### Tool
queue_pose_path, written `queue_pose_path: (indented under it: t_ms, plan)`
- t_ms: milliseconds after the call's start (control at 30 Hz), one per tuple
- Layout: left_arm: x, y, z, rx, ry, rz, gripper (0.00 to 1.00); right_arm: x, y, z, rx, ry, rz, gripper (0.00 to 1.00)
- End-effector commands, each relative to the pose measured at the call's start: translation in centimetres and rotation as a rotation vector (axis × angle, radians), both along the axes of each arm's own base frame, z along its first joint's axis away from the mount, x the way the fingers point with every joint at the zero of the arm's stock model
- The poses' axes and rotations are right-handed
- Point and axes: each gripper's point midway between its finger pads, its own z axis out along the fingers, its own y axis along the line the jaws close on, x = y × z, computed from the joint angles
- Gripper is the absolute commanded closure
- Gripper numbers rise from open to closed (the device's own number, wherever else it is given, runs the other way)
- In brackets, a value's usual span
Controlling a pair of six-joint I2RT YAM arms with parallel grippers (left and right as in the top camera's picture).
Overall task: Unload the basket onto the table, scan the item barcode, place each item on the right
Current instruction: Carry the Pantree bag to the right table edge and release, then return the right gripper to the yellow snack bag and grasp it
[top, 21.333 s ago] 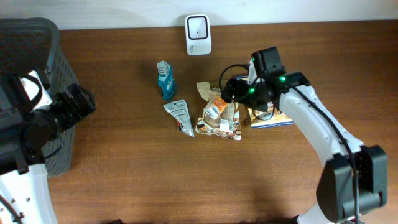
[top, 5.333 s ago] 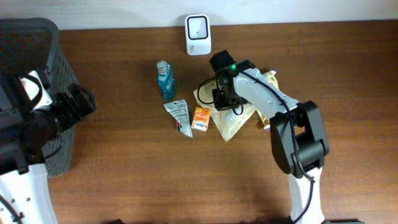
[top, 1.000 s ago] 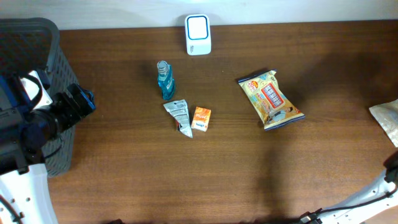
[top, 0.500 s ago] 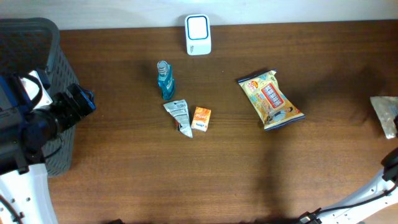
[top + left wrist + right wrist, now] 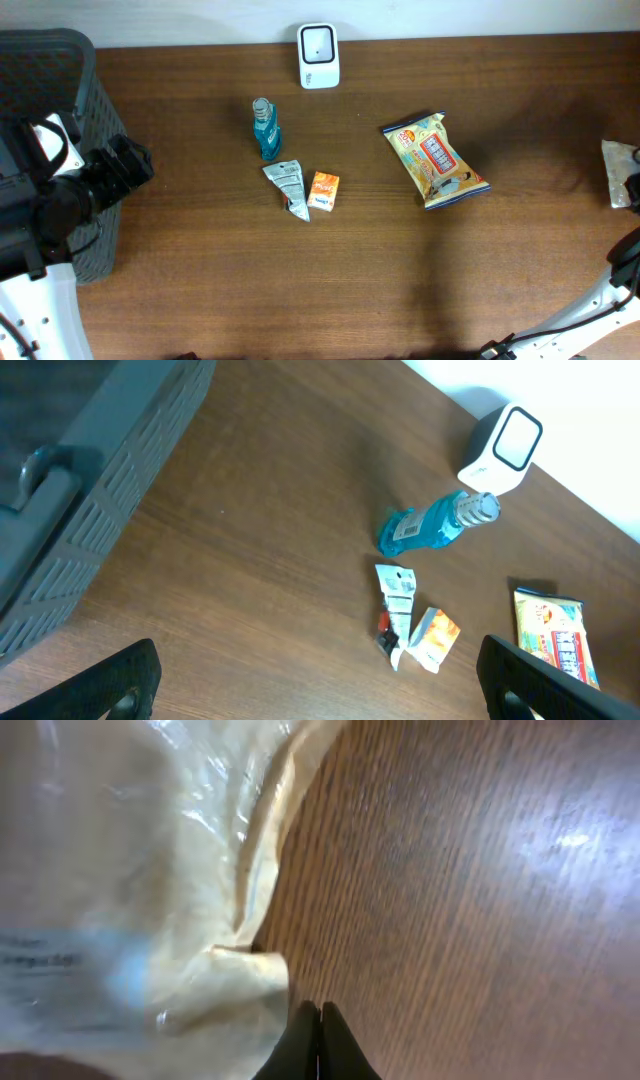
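The right gripper [image 5: 318,1022] is pinched fully together, and the thin edge of a clear plastic bag [image 5: 130,870] appears to be caught between its tips. The bag hangs at the far right edge of the table [image 5: 350,290], well apart from the white scanner [image 5: 318,55] at the middle of the back edge. The left gripper [image 5: 320,685] is spread wide and holds nothing, poised over the left edge near the basket [image 5: 50,70].

The right arm is setting the bag down at the table's right edge and is about to let go. The film looks soft and glossy. Where the barcode sits cannot be told from here.
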Motion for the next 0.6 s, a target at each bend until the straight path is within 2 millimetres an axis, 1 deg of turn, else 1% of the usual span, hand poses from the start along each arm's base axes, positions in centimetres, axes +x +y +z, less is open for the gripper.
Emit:
queue_pose_path:
  t_ms: [0, 33, 100, 167, 200, 233, 267, 300, 333, 367, 433, 467, 500, 567]
  plan:
    - [0.0, 0.0, 0.0, -0.013, 0.001, 0.008, 0.01, 1.9, -1.6, 7.9, -0.114, -0.111, 0.008, 0.96]
    - [0.0, 0.0, 0.0, -0.013, 0.001, 0.008, 0.01, 2.5, -1.4, 9.6, -0.118, -0.144, 0.020, 0.96]
    - [0.0, 0.0, 0.0, -0.013, 0.001, 0.008, 0.01, 3.6, -0.6, 12.2, -0.117, -0.200, 0.046, 0.94]
    - [0.0, 0.0, 0.0, -0.013, 0.001, 0.008, 0.01, 5.1, 0.7, 15.0, -0.110, -0.275, 0.098, 0.89]
    - [0.0, 0.0, 0.0, -0.013, 0.001, 0.008, 0.01, 6.3, 1.9, 16.9, -0.107, -0.331, 0.154, 0.85]
    - [0.0, 0.0, 0.0, -0.013, 0.001, 0.008, 0.01, 7.2, 2.8, 18.1, -0.104, -0.366, 0.190, 0.81]
    - [0.0, 0.0, 0.0, -0.013, 0.001, 0.008, 0.01, 8.3, 4.2, 19.4, -0.098, -0.410, 0.242, 0.71]
    - [0.0, 0.0, 0.0, -0.013, 0.001, 0.008, 0.01, 9.6, 5.8, 20.5, -0.086, -0.455, 0.310, 0.59]
    - [0.0, 0.0, 0.0, -0.013, 0.001, 0.008, 0.01, 11.1, 7.6, 21.4, -0.075, -0.502, 0.399, 0.51]
    - [0.0, 0.0, 0.0, -0.013, 0.001, 0.008, 0.01, 12.3, 9.2, 21.9, -0.067, -0.533, 0.476, 0.39]
    - [0.0, 0.0, 0.0, -0.013, 0.001, 0.008, 0.01, 14.9, 13.8, 22.4, -0.037, -0.580, 0.686, 0.20]
    - [0.0, 0.0, 0.0, -0.013, 0.001, 0.008, 0.01, 15.6, 15.6, 22.2, -0.030, -0.571, 0.758, 0.14]
    - [0.0, 0.0, 0.0, -0.013, 0.001, 0.008, 0.01, 16.2, 17.8, 21.7, -0.020, -0.549, 0.839, 0.11]
    - [0.0, 0.0, 0.0, -0.013, 0.001, 0.008, 0.01, 17.0, 21.5, 20.7, 0.000, -0.508, 0.972, 0.04]
